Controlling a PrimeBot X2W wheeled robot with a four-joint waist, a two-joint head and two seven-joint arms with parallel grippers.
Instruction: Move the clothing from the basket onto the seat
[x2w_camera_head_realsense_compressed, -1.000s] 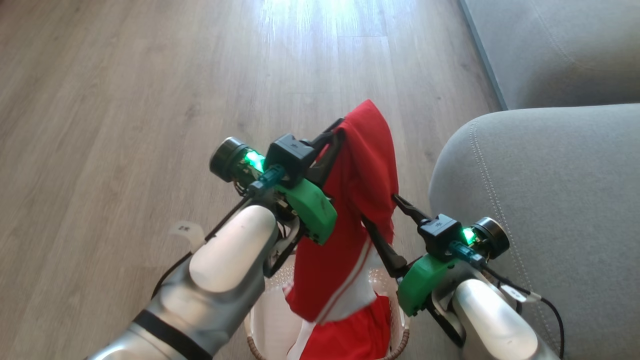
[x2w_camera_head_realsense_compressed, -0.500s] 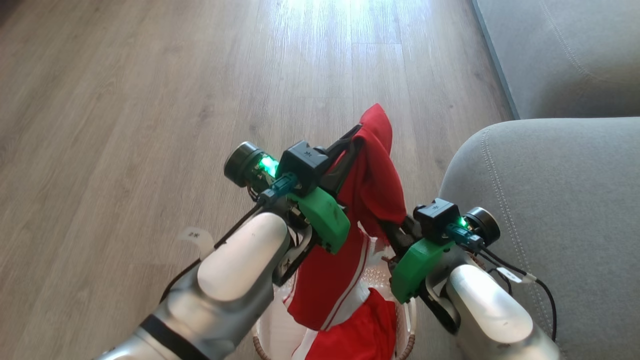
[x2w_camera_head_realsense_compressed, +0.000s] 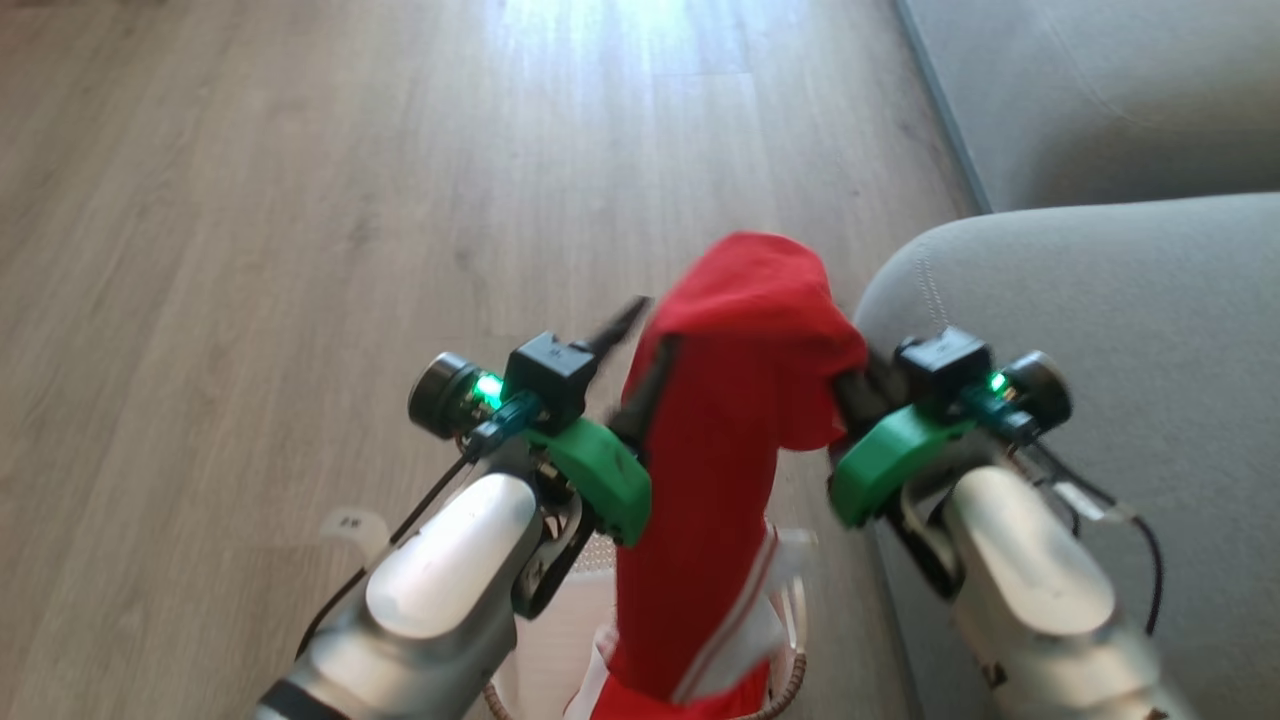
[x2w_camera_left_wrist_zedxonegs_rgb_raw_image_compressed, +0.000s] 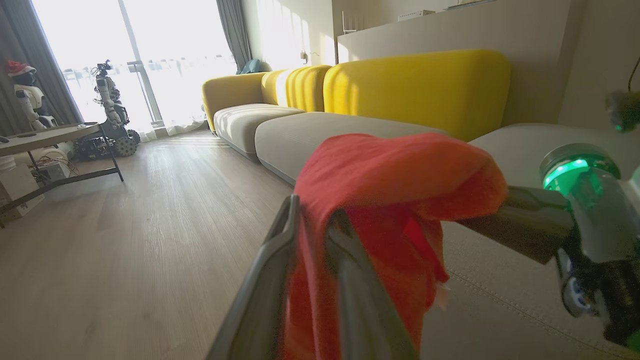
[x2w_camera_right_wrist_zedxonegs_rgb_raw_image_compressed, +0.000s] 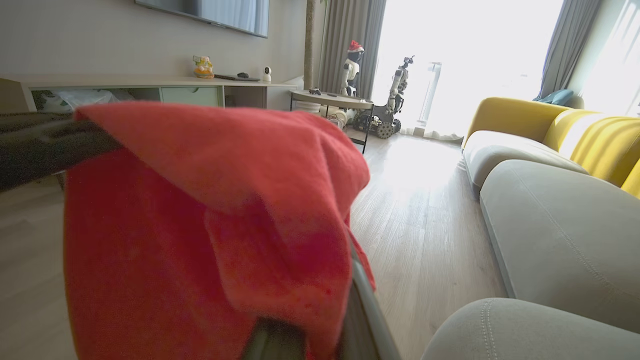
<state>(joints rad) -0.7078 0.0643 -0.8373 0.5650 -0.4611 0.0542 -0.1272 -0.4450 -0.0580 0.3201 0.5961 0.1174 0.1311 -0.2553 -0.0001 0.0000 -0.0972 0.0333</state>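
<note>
A bright red garment (x2w_camera_head_realsense_compressed: 735, 400) of the clothing hangs between my two grippers, bunched over their fingers. Its white-striped lower end drops to the basket (x2w_camera_head_realsense_compressed: 790, 675) at the bottom edge. My left gripper (x2w_camera_head_realsense_compressed: 655, 325) stands at the garment's left side with its jaws slightly parted. The left wrist view shows red cloth (x2w_camera_left_wrist_zedxonegs_rgb_raw_image_compressed: 390, 175) lying between those fingers (x2w_camera_left_wrist_zedxonegs_rgb_raw_image_compressed: 280, 260). My right gripper (x2w_camera_head_realsense_compressed: 855, 390) is shut on the garment's right side, its fingertips buried in cloth (x2w_camera_right_wrist_zedxonegs_rgb_raw_image_compressed: 215, 200). The grey seat (x2w_camera_head_realsense_compressed: 1100, 300) lies immediately to the right.
Wood floor (x2w_camera_head_realsense_compressed: 300, 200) stretches ahead and to the left. The seat's rounded corner (x2w_camera_head_realsense_compressed: 930, 270) sits close beside my right wrist. In the wrist views a low table (x2w_camera_right_wrist_zedxonegs_rgb_raw_image_compressed: 332, 97) and two small robots (x2w_camera_left_wrist_zedxonegs_rgb_raw_image_compressed: 107, 95) stand far off by the window.
The right gripper closed on the hanging garment and rose with it. The left jaws parted a little. The garment now bunches higher between both grippers, and the camera shifted.
</note>
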